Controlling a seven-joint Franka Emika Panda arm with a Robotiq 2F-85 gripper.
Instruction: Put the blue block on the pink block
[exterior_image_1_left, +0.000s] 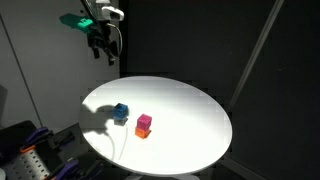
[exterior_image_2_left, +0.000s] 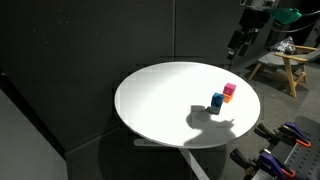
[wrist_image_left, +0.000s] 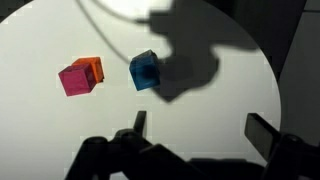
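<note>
While the claw (exterior_image_1_left: 103, 52) hangs high over the rim of the white round desk (exterior_image_1_left: 190, 110) in an exterior view, the blue block (exterior_image_1_left: 121, 112) sits on a grey block on the desk's left part, well below it. Just beside it is the pink block (exterior_image_1_left: 145, 122), with an orange block (exterior_image_1_left: 143, 132) touching it. From here I cannot say for sure whether pink lies on orange or behind it.

From the opposite side, in an exterior view, the claw (exterior_image_2_left: 237, 55) is again up in the air past the desk (exterior_image_2_left: 160, 100) edge. Blue block (exterior_image_2_left: 217, 101), pink block (exterior_image_2_left: 229, 89) and orange block (exterior_image_2_left: 226, 98) cluster near that edge, next to a dark shadow (exterior_image_2_left: 205, 118).

Seen from the wrist, the claw (wrist_image_left: 200, 130) is spread wide and grips nothing. The blue block (wrist_image_left: 145, 70) lies ahead, apart from the pink block (wrist_image_left: 74, 79), which rests on top of the orange block (wrist_image_left: 93, 68). The shadow (wrist_image_left: 185, 60) touches blue.
</note>
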